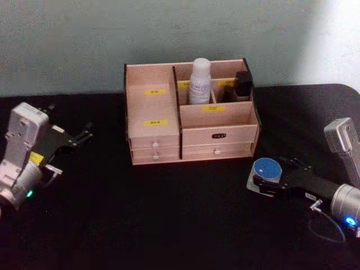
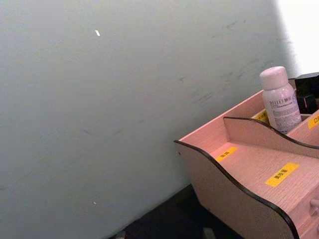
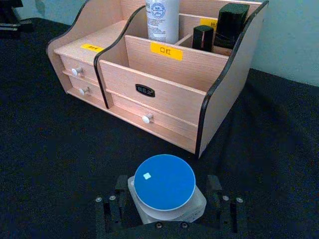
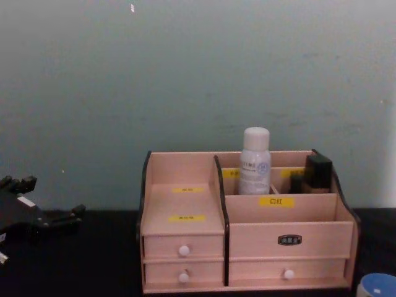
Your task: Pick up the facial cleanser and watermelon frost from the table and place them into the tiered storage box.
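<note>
The tiered storage box (image 1: 163,107) (image 3: 164,89) (image 4: 185,204) (image 2: 239,174) stands at the back middle of the black table. The facial cleanser (image 1: 200,81) (image 4: 254,162) (image 2: 279,99) (image 3: 162,20) stands upright in a rear compartment of the box. The watermelon frost (image 1: 266,170) (image 3: 164,185) (image 4: 378,284) sits on the table in front of the box's right corner. My right gripper (image 1: 271,175) (image 3: 167,191) is open around it, one finger on each side of the glass. My left gripper (image 1: 76,136) (image 4: 62,216) is parked at the far left, away from the box.
Two black cosmetic containers (image 1: 243,84) (image 3: 232,22) stand in the box's rear right compartments. A pale green wall (image 4: 185,74) rises close behind the box. Bare black table (image 1: 157,214) spreads in front of the box between the two arms.
</note>
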Available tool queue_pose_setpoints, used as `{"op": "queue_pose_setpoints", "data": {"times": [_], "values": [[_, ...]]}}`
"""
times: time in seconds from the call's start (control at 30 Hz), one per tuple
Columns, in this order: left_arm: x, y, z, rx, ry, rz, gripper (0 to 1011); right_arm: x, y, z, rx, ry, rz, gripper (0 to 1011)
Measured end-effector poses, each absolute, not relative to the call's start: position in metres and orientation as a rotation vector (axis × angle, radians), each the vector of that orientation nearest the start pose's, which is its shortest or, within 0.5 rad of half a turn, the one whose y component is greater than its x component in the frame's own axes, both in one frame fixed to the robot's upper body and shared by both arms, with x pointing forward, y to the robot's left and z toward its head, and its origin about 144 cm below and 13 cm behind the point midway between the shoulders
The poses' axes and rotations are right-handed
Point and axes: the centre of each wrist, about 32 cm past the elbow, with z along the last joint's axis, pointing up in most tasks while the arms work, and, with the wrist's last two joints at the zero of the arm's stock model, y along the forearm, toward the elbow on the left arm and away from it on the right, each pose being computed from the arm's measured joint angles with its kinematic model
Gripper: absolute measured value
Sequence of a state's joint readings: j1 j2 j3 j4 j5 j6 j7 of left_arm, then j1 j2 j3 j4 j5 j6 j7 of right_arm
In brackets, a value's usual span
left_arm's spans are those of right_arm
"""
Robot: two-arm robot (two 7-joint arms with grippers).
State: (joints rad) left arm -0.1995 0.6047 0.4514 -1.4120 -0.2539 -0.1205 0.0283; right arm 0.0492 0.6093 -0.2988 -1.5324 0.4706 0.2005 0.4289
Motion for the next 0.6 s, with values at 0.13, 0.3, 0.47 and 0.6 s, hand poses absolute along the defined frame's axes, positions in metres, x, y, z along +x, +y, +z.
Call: {"op": "queue_pose_setpoints", "data": {"times": [0.13, 0.3, 0.47, 0.6], "values": [[0.4886, 0.3097, 1.1398, 0.305, -0.285, 1.248, 1001, 0.4588, -0.3269, 1.1443, -0.339, 0.198, -0.91, 1003], [0.4886, 0.3097, 1.1398, 0.304, -0.285, 1.248, 1001, 0.4587, -0.3272, 1.144, -0.34, 0.199, -0.91, 1002], [0.4886, 0.3097, 1.1398, 0.304, -0.285, 1.248, 1001, 0.4587, -0.3276, 1.1433, -0.341, 0.201, -0.911, 1003], [0.4886, 0.3097, 1.1397, 0.305, -0.285, 1.248, 1001, 0.4586, -0.3277, 1.1425, -0.342, 0.203, -0.912, 1003]]}}
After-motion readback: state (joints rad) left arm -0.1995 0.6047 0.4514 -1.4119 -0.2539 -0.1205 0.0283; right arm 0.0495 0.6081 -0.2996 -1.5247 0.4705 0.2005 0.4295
